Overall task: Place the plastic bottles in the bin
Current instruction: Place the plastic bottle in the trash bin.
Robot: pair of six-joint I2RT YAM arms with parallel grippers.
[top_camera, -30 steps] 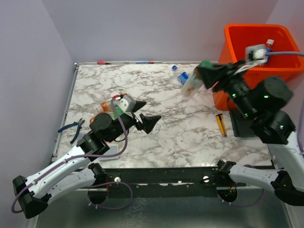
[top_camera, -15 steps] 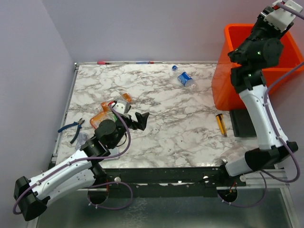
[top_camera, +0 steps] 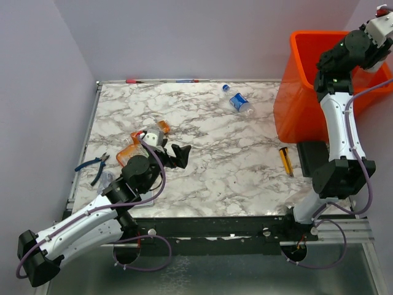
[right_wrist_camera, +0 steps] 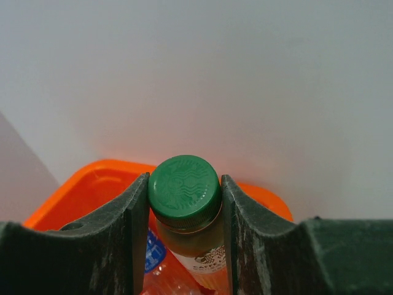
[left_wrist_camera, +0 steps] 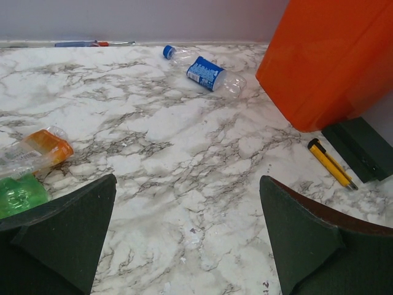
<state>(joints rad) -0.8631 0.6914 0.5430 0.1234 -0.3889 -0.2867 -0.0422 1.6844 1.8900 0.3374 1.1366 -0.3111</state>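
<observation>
Right claw (right_wrist_camera: 184, 203), raised high above the far right corner of the worktop, pinches a green-capped bottle (right_wrist_camera: 184, 183) between its two fingers, which press on either side of the cap and shoulder. Directly beneath it is the orange bin (right_wrist_camera: 78, 192), where at least one blue-labelled bottle already lies. The left claw (left_wrist_camera: 190, 239) hangs with its jaws spread wide and nothing between them, well above the marble, left of the worktop's middle. Below it, to the left, are an orange bottle (left_wrist_camera: 42, 147) and a green bottle (left_wrist_camera: 17, 194). A clear blue-labelled bottle (left_wrist_camera: 212, 72) lies on its side close to the far edge, short of the bin wall. The bottles look light, thin-walled and smooth, so they are likely to dent under a hard squeeze and to roll or skid away if nudged. The stiffer neck and cap, or the labelled middle of the body taken squarely across, seem the safest places to grip. The held bottle's contents cannot be made out, so its weight is uncertain. A yellow utility knife (left_wrist_camera: 330, 163) near the right edge and pliers (top_camera: 92, 165) at the left edge are not part of the job.
</observation>
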